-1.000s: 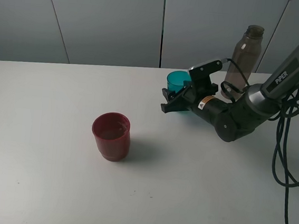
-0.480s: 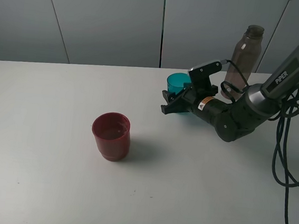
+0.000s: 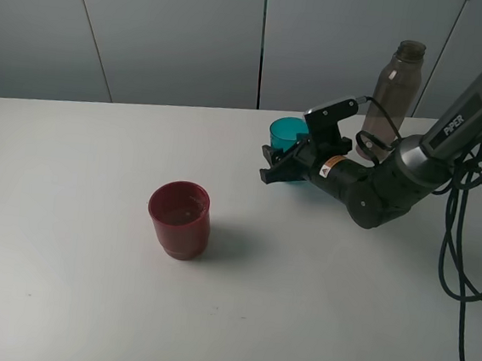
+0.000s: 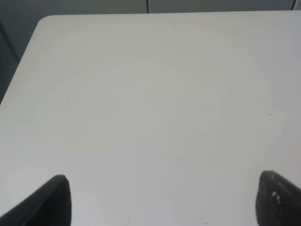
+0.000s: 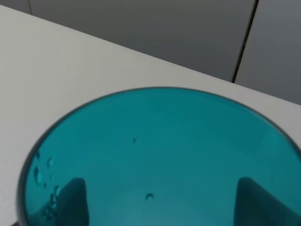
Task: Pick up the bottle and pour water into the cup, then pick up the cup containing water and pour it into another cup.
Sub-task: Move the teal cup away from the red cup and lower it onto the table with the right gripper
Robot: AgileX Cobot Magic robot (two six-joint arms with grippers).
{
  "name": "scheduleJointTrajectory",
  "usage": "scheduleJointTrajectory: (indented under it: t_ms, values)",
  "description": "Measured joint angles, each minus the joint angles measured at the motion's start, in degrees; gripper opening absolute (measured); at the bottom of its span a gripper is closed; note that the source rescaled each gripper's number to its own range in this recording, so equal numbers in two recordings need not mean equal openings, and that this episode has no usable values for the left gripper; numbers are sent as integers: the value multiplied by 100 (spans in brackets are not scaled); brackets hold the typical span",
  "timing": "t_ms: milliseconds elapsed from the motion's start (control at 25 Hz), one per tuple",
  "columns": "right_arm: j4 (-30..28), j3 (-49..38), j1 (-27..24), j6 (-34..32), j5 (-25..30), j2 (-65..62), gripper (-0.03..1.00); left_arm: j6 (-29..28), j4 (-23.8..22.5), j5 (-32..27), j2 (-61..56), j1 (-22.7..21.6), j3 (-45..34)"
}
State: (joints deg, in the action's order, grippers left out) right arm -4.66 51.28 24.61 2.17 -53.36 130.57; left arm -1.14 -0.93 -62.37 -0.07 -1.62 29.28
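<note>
Teal cup [image 3: 287, 132] stands near the far edge of the white table [image 3: 69, 283], toward its right end; its long axis is vertical, mouth upward, with droplets on the inner wall in the right wrist view [image 5: 155, 160]; the right gripper [image 3: 283, 169] is closed narrowly on its side, both fingers showing dark through the translucent wall [image 5: 73, 200]. Bottle [image 3: 393, 86] stands upright just behind the right arm, by the far right corner, cap uppermost. Red cup [image 3: 179, 219] stands upright, mouth upward, near the table's middle, well apart from the teal cup. Left gripper [image 4: 160, 200] hangs over bare table, fingers spread wide, holding nothing.
</note>
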Motion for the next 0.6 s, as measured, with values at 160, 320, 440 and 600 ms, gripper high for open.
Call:
scheduleJointTrajectory:
  t_ms: [160,320,440,600]
  values:
    - [0,0,0,-217,0,0,6,0,0,0,0,0,0]
    - [0,0,0,-305,12,0,39,0,0,0,0,0,0]
    - [0,0,0,-380,40,0,79,-13,0,0,0,0,0]
    - [0,0,0,-411,500,-31,99,-11,0,0,0,0,0]
